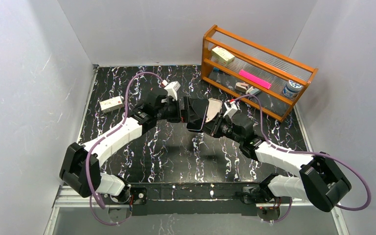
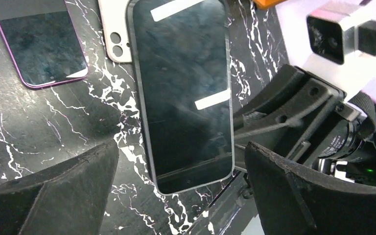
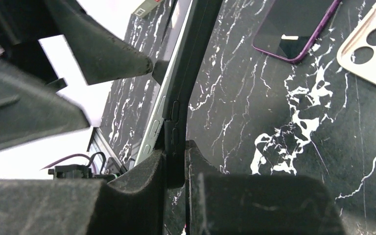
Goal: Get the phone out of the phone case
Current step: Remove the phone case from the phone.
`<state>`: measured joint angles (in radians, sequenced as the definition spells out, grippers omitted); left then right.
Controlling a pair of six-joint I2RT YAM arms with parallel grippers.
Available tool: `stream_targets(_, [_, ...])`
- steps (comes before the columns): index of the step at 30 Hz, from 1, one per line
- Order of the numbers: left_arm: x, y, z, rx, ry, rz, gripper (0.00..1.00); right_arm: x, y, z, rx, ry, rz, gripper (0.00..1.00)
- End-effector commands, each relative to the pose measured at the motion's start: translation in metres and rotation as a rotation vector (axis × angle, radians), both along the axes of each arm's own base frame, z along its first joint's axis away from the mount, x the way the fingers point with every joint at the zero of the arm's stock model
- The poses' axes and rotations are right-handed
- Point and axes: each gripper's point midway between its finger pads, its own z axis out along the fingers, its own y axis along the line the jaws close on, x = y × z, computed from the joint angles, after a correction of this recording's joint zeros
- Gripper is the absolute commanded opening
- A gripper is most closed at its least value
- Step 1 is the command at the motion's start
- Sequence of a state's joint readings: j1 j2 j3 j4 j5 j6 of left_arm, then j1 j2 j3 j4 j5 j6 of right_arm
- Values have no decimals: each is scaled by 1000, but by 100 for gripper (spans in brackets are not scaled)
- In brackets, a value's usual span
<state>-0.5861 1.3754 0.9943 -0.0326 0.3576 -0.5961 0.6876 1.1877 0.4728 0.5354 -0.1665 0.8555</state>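
Right fingers (image 3: pixel 142 196) pinch the black case edge; left fingers (image 2: pixel 54 196) spread astride.

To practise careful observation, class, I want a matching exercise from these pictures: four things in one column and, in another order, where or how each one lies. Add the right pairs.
Things
1. black case
2. purple-edged phone
3. pale case
4. pink bar

Places
A. on the wooden rack
B. on the table, round cut-outs showing
C. clamped by its edge in the jaws of the right gripper
D. flat on the table, screen up

Pairs: 1-C, 2-D, 3-B, 4-A.
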Motion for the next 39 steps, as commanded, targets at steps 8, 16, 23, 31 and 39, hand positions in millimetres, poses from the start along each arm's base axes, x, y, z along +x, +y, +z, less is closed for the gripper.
stream_targets(8, [-13,-19,0,111,-50,-15,98,10,14,33,83,-77,-18,1])
stream_targets(16, [-10,-22,-18,194,-38,-10,98,8,20,35,80,-98,3,1])
stream_targets(23, [-6,-11,-30,264,-34,30,98,7,21,35,80,-106,7,1])
stream_targets(31, [-13,-20,-40,250,12,-21,98,5,21,41,98,-129,15,1])
stream_targets(39, [-24,-28,-51,236,70,-76,80,4,19,45,99,-167,18,1])
